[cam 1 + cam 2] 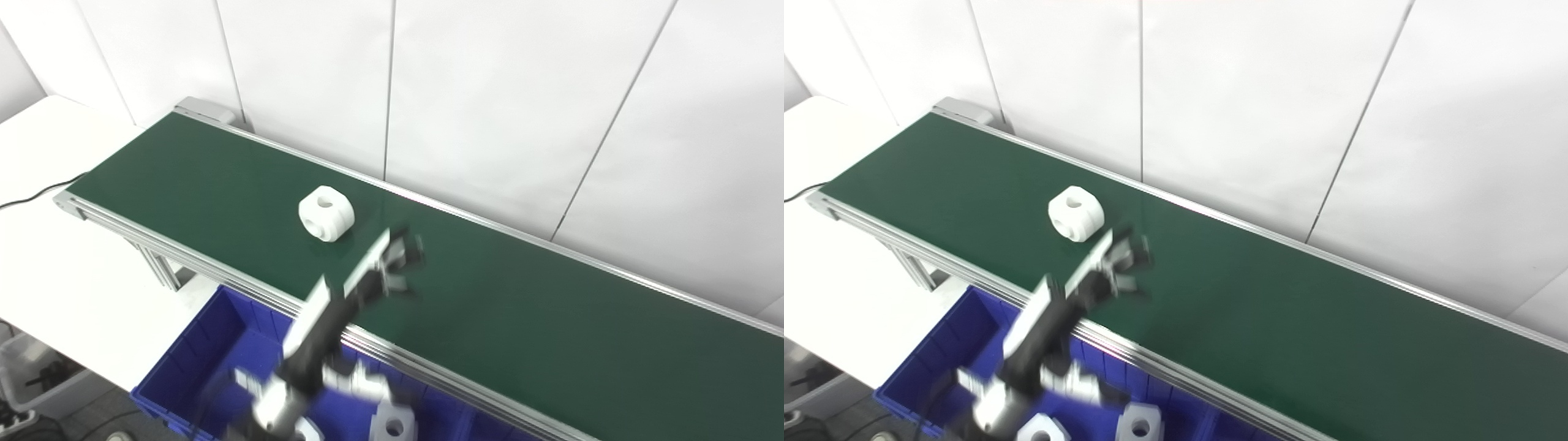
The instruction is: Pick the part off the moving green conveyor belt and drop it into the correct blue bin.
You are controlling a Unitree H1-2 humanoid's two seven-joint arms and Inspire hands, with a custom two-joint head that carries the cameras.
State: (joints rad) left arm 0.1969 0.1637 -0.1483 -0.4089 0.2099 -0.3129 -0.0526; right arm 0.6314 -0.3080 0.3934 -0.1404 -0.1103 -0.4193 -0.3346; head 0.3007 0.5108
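One arm only is seen, entering from the bottom left of the picture and blurred by motion. Nearest the camera, a blue bin is set below the near rail of the belt, and white parts are seen lying in it, partly hidden behind the arm. Above the bin, the arm is stretched up and across the rail, and the left hand is held over the green conveyor belt. The fingers appear spread and nothing is seen clamped between them, though the blur leaves their exact pose hard to judge. Just beyond the hand, to its upper left, the white part is found resting on the belt, near the hand but apart from it; a round hole is shown in its top face and another in its side. Past the belt, a white panelled wall is seen, and a white table with a black cable is placed at the far left.
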